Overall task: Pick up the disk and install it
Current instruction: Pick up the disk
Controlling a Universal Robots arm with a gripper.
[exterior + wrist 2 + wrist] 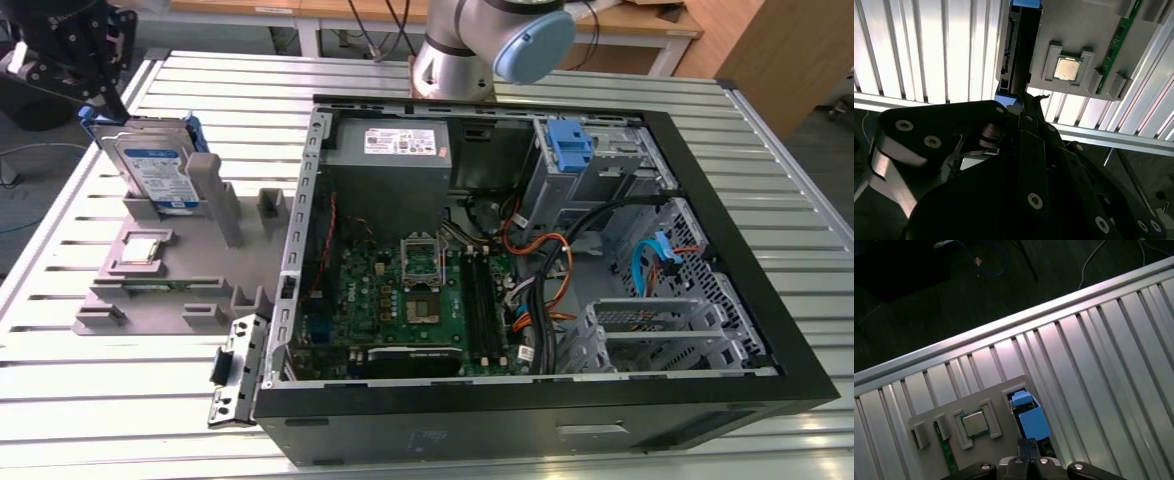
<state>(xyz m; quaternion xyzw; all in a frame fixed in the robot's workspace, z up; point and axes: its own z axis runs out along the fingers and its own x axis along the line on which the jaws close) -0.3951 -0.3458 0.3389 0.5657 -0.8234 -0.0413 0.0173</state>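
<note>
In the exterior view the disk (150, 165) stands upright in a grey fixture (187, 275) on the slatted table (107, 410), beside the open computer case (754, 230). It is not yet installed. The gripper (102, 100) hovers just above the disk's top edge.

In the second wrist view the disk lies edge-on just beyond the gripper — the pincer is fully shut, with nothing in it.

In the first wrist view the blue carrier sits beside a processor chip (975, 423) — I judge the pick-up not yet made.
</note>
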